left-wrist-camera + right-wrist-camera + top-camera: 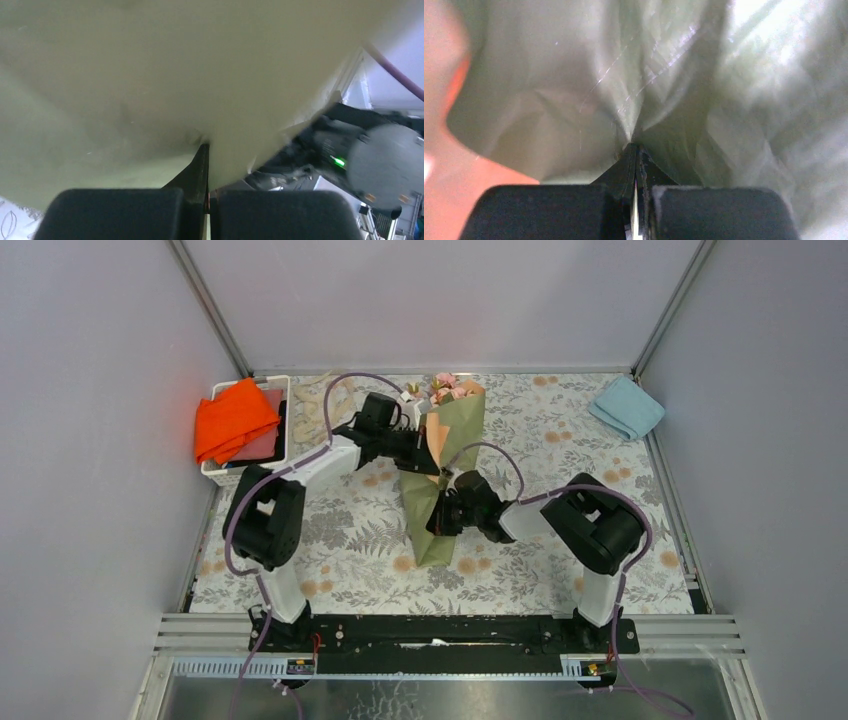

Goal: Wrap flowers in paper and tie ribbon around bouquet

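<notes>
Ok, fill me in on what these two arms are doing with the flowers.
Both arms are working on the wrap. The left gripper is shut on the olive-green paper near the middle of the cone, and the right gripper pinches it lower down. The pink flowers poke out of the far end. What looks like the ribbon lies loose by the white basket, not yet tied on.
</notes>
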`<state>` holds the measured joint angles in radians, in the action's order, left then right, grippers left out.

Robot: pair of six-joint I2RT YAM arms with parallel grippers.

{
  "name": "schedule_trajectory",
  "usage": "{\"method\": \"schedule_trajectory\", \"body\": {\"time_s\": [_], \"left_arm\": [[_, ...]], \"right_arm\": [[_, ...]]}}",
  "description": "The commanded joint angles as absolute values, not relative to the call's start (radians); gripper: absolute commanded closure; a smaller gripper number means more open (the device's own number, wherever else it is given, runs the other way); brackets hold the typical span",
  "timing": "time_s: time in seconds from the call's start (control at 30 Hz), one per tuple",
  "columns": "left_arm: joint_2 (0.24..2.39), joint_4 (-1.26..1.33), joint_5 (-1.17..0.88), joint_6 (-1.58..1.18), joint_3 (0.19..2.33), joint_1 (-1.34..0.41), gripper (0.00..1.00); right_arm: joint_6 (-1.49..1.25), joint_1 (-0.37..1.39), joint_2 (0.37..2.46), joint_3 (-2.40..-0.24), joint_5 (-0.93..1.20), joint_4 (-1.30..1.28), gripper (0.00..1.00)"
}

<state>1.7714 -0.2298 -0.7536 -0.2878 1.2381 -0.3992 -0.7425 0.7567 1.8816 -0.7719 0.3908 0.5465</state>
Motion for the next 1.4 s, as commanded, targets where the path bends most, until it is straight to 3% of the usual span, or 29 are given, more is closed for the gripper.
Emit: {"method": "schedule_trajectory", "body": {"time_s": [0.0, 0.33, 0.53, 0.6, 0.7, 0.83, 0.93, 1.03, 1.2, 1.37], "left_arm": [[1.852, -0.118, -0.680, -0.321, 1.285, -0.402, 1.00], [1.975, -0.114, -0.612, -0.259, 1.288, -0.417, 1.00], [2.015, -0.114, -0.600, -0.239, 1.292, -0.426, 1.00], [2.019, -0.114, -0.599, -0.234, 1.291, -0.429, 1.00], [2.020, -0.114, -0.590, -0.227, 1.295, -0.442, 1.00], [2.013, -0.114, -0.584, -0.225, 1.299, -0.459, 1.00], [1.991, -0.120, -0.578, -0.211, 1.295, -0.472, 1.00], [1.963, -0.133, -0.571, -0.181, 1.298, -0.486, 1.00], [1.927, -0.156, -0.580, -0.164, 1.352, -0.518, 1.00], [1.934, -0.172, -0.621, -0.185, 1.442, -0.569, 1.00]], "right_arm": [[-0.811, 0.758, 1.802, -0.668, 0.254, 0.591, 1.00], [-0.880, 0.759, 1.637, -0.618, 0.199, 0.482, 0.99], [-0.798, 0.745, 1.489, -0.614, 0.147, 0.229, 0.94], [-0.744, 0.685, 1.444, -0.614, 0.157, 0.166, 0.89], [-0.675, 0.514, 1.471, -0.638, 0.350, 0.193, 0.80], [-0.542, 0.406, 1.623, -0.812, 0.360, 0.116, 0.54], [-0.524, 0.355, 1.736, -0.898, 0.435, 0.130, 0.50], [-0.502, 0.344, 1.819, -0.945, 0.455, 0.155, 0.57], [-0.533, 0.346, 1.942, -0.991, 0.553, 0.232, 0.89], [-0.574, 0.364, 1.954, -0.952, 0.576, 0.306, 0.95]]}}
